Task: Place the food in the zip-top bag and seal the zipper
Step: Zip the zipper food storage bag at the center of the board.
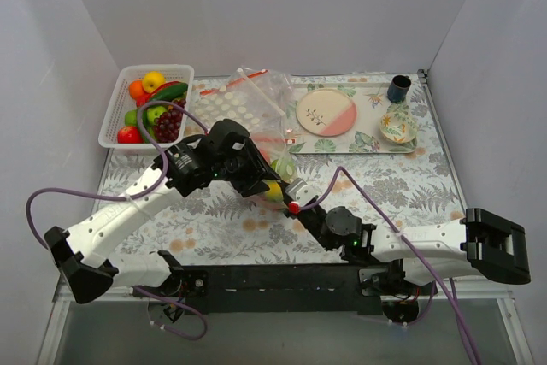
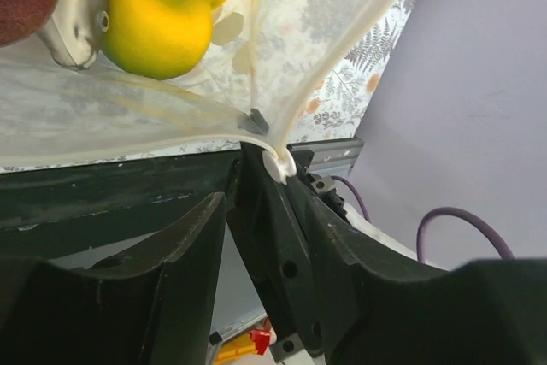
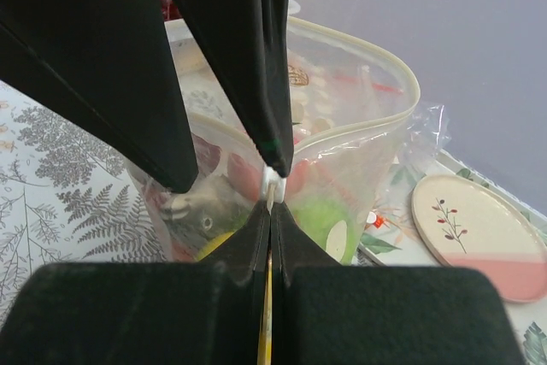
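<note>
The zip-top bag (image 1: pixel 275 153) hangs between my two grippers over the middle of the table, its mouth gaping. Its zipper (image 3: pixel 376 121) shows as a cream rim. Food lies inside: a grey fish (image 3: pixel 192 207), a green round (image 3: pixel 320 215), a yellow fruit (image 2: pixel 154 14) and something red (image 3: pixel 226 168). My right gripper (image 3: pixel 271 207) is shut on the end of the bag's mouth, just below a white slider (image 3: pixel 272 184). My left gripper (image 2: pixel 261 194) straddles that same end with its jaws apart. Neither finger touches the slider (image 2: pixel 279 166); a gap shows beside each.
A white slatted basket (image 1: pixel 113 117) at the back left holds more toy fruit. At the back right a patterned tray (image 1: pixel 363 144) carries a pink plate (image 1: pixel 326 113), a dark cup (image 1: pixel 398 88) and a bowl (image 1: pixel 397 126). Dotted clear plastic with a red strip (image 1: pixel 226 102) lies behind the bag.
</note>
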### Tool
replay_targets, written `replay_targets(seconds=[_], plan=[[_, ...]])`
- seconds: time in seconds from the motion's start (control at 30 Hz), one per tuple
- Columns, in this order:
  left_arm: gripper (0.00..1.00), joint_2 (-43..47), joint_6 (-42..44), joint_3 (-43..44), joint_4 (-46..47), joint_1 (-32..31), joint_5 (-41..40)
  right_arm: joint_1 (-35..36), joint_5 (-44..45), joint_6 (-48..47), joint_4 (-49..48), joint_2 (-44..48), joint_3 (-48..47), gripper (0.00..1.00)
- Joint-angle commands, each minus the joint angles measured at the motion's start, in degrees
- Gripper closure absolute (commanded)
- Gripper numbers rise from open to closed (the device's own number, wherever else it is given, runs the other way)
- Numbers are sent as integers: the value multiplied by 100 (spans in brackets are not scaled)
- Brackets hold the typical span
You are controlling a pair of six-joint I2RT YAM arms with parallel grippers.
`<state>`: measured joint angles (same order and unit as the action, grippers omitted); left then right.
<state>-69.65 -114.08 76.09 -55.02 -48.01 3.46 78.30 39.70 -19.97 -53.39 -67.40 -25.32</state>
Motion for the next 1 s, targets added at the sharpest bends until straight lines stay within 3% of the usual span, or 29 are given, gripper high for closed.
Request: replay_targets(seconds=[0.0, 0.4, 0.53, 0.97], plan=[[59, -40, -1626, -147, 123, -59, -276, 45, -15, -86, -506, 122, 10, 99], [59, -347, -1477, 195, 177, -51, -470, 141, 46, -201, -480, -63, -131, 99], [66, -462, -1424, 292, 229, -59, -391, 176, 99, -227, -471, -116, -175, 99], [68, -286, -1318, 222, 27, -59, -355, 185, 169, -297, -506, -362, -236, 99]])
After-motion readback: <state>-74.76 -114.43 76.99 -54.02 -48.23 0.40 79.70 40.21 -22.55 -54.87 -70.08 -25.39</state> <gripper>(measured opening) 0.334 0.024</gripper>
